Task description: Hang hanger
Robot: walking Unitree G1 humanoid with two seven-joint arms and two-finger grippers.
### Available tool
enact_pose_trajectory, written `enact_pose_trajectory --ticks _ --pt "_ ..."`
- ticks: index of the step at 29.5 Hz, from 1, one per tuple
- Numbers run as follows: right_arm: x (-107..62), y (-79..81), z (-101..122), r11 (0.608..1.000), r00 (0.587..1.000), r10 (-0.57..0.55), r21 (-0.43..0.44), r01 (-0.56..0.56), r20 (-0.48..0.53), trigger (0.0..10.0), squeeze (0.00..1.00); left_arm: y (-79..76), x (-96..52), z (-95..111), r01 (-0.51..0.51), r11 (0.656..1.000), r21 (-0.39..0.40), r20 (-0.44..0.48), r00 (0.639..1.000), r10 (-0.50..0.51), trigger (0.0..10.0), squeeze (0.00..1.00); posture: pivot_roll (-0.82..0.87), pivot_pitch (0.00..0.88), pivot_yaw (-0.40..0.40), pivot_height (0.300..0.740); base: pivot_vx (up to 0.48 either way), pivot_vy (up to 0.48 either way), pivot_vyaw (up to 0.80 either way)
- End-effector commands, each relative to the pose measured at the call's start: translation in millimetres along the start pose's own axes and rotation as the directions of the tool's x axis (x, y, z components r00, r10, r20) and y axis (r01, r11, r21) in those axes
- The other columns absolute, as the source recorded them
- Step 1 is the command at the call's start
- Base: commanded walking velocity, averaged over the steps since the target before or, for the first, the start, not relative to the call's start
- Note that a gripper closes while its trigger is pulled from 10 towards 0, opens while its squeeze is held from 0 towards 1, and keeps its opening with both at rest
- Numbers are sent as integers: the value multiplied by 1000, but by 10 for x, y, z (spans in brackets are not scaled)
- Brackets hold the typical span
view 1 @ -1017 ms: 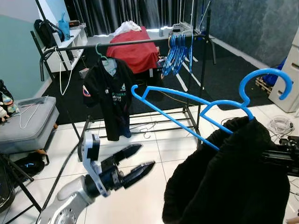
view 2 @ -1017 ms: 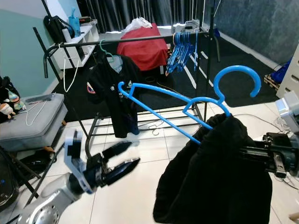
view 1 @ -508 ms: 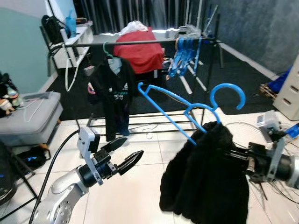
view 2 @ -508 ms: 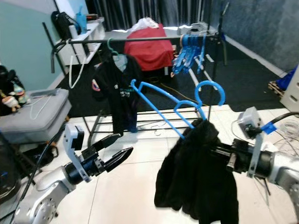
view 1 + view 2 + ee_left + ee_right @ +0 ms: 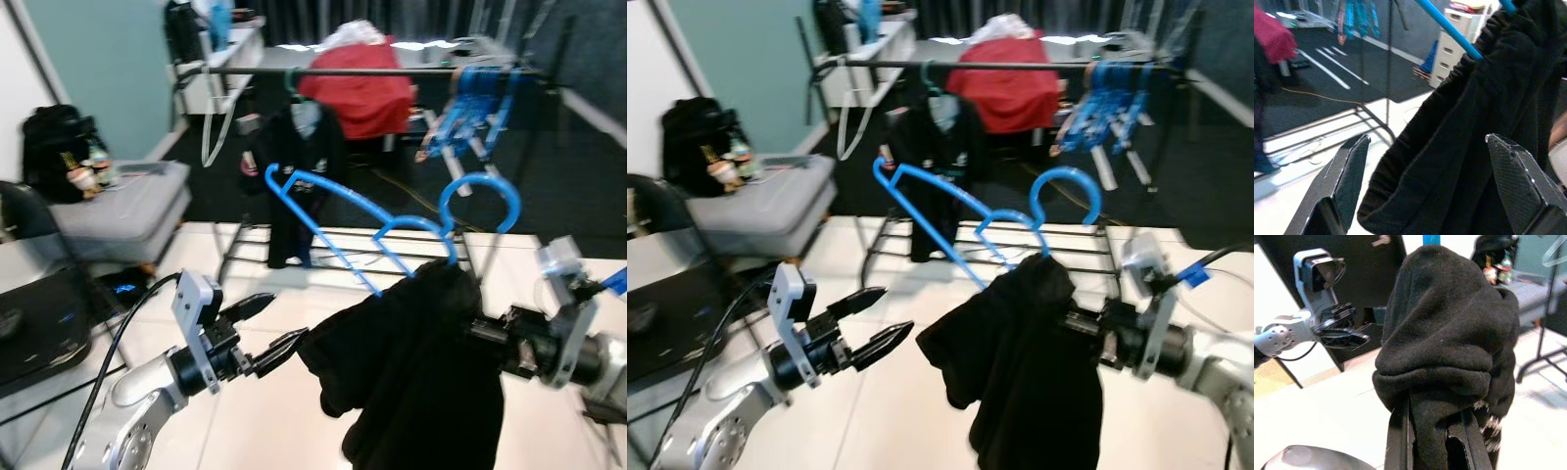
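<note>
A blue hanger (image 5: 392,230) carries a bulky black garment (image 5: 411,372), tilted, with its hook (image 5: 482,191) up. My right gripper (image 5: 487,336) comes in from the right and is shut on the garment's cloth (image 5: 1444,342) just under the hanger's neck; its fingers (image 5: 1400,440) pinch a fold. My left gripper (image 5: 279,321) stands open at the garment's left edge, and the cloth (image 5: 1459,137) lies just beyond its spread fingers (image 5: 1347,181). The black clothes rail (image 5: 392,71) runs across the back.
On the rail hang a black T-shirt (image 5: 294,166) and a bunch of blue hangers (image 5: 470,108); a red cloth (image 5: 362,93) lies behind. A grey cushion (image 5: 118,201) and a black backpack (image 5: 54,147) sit at the left. White tiled floor (image 5: 245,411) lies below.
The whole view has shifted, so the camera moved and the rail looks nearer. My left gripper has come closer to the garment's left edge. The right gripper still holds the garment.
</note>
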State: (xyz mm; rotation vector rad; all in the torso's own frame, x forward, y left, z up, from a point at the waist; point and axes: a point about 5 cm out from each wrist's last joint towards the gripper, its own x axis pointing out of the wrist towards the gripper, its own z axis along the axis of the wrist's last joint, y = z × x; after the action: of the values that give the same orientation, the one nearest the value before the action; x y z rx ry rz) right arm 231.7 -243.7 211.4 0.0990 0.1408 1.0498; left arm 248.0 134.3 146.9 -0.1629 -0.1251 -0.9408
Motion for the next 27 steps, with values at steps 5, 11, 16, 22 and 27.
enact_pose_trajectory --ticks 5,11,16,22,27 --pt "-28 23 101 999 999 29 -34 -27 40 10000 0 -84 9 -37 10 1000 22 -18 1000 -10 10000 0 -156 0 21 740 0 0 788" --pt "-31 30 114 999 999 36 -38 -35 37 10000 0 -102 32 -41 14 999 37 -12 1000 -14 10000 0 -157 0 19 740 0 0 788" --pt "-27 39 134 998 998 49 -36 -48 43 10000 0 -93 47 -49 16 998 63 -21 1000 -15 10000 0 -156 0 18 740 0 0 788" --pt "-11 135 246 990 990 134 -46 -131 52 10000 0 -49 131 -126 12 984 177 -66 998 -1 10000 0 -158 0 22 740 0 0 0" --pt "0 200 322 980 981 191 -67 -189 31 10000 0 -48 249 -108 40 964 265 -54 998 -26 10000 0 -159 0 23 740 0 0 0"
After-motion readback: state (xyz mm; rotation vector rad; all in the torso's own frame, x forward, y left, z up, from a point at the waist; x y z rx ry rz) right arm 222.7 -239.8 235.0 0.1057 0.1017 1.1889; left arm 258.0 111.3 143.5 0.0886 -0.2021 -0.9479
